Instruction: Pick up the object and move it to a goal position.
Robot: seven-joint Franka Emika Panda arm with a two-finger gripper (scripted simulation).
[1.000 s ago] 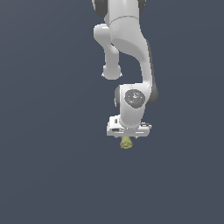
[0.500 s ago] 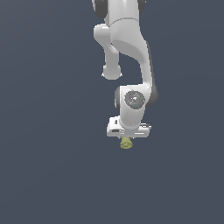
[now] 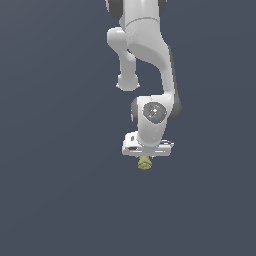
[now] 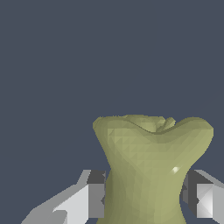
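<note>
Looking through the wrist view first, you see the object (image 4: 148, 170) filling the space between the two fingertips (image 4: 96, 194), its narrow waist sitting right at the pads, which press against it on both sides; the pincer reads as clamped on that olive-yellow lump. From the exterior view, the gripper (image 3: 145, 156) hangs below the arm (image 3: 150, 60) with the object (image 3: 145, 163) poking out beneath it, small against the white hand. You cannot tell from either view whether the lump rests on the ground or is already clear of it, since the dark grey surface (image 3: 50, 200) shows no shadow or edge. Your main risk, as I judge it, is slip: the shape is lumpy and flares above the waist, so the pads may bear on only a few bumps, and a quick swing could twist it loose. A jerky lift would cause the same. Nothing else stands around it, no goal marker shows, and nothing visible blocks the way.
</note>
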